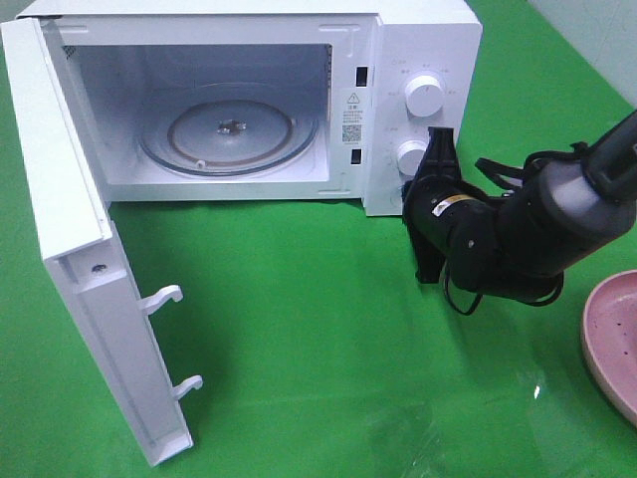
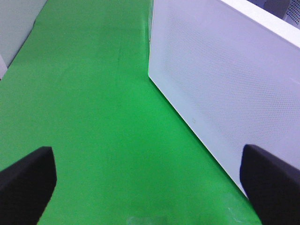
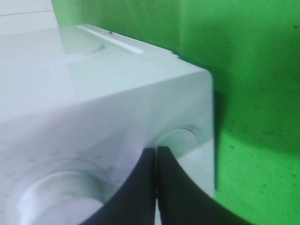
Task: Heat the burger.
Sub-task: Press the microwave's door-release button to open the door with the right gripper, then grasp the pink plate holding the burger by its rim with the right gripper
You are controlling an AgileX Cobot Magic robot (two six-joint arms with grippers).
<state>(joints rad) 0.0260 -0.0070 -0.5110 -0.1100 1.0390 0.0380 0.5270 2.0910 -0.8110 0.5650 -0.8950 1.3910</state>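
A white microwave (image 1: 428, 40) stands at 12 o'clock on the green surface (image 1: 318, 349). Its door (image 1: 70, 219) is swung wide open toward 7 o'clock, and the glass turntable (image 1: 229, 129) inside lies bare. The right claw (image 1: 438, 139) (image 3: 156, 152) is closed, fingers pressed together and holding nothing. Its tips are at the control panel just beside the lower knob (image 1: 411, 157), below the upper knob (image 1: 424, 97); contact cannot be told. The left claw (image 2: 150, 187) is spread wide and empty over the surface, next to the door's dotted white panel (image 2: 225, 79). A pink plate (image 1: 612, 339) sits at the 4 o'clock edge. The burger shows in no view.
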